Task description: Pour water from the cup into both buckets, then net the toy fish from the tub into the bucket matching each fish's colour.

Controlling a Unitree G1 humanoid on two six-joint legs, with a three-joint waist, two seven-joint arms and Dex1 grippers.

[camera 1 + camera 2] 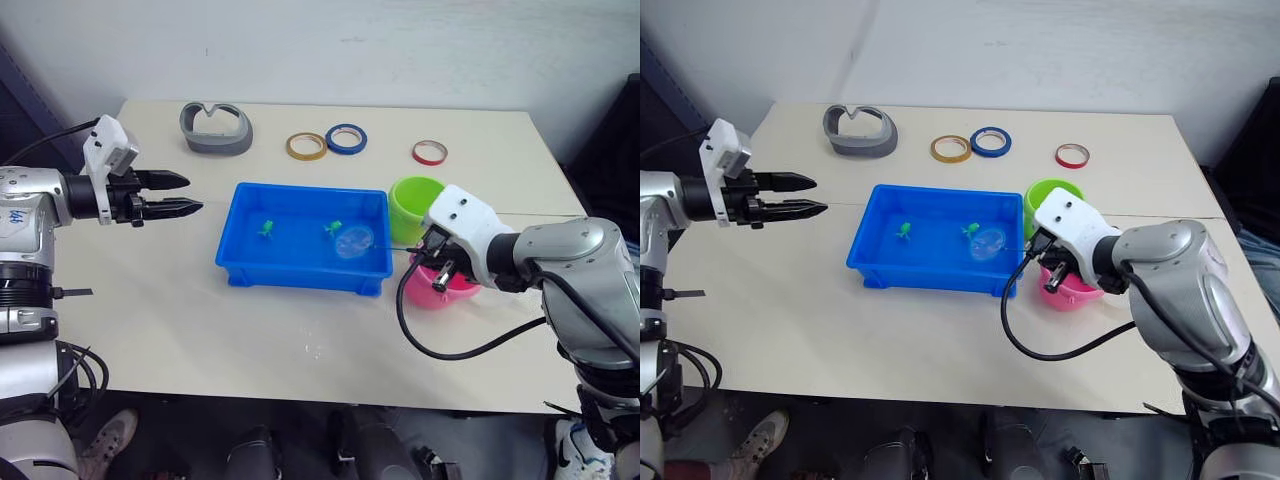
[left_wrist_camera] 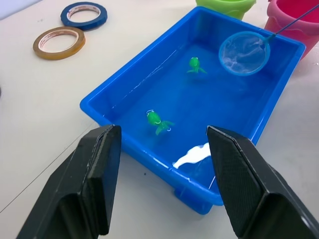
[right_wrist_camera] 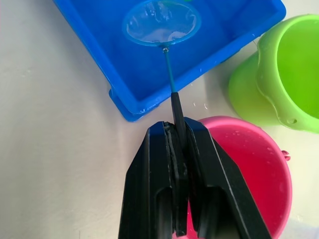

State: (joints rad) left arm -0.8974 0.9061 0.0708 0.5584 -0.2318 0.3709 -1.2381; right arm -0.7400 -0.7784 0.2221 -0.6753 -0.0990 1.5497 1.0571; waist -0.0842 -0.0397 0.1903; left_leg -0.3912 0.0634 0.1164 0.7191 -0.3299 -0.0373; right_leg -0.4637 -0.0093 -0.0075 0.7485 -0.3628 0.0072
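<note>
Still-wet sheer blue-rimmed net point(image 3: 161, 22)

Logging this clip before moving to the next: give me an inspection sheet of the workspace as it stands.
Surface: beige table, seam line across it.
Job's things: blue tub holding water and two green toy fish; net over the tub's end near the buckets; lime green bucket and pink bucket beside the tub.
Clutter: grey curved holder; tan, blue and red tape rings.
Grippers: left claw open, off the tub's far end; right claw shut on the net's stick.
Cables: black cable looping from the right wrist.
Surroundings: pale wall; shoes below the table edge.
</note>
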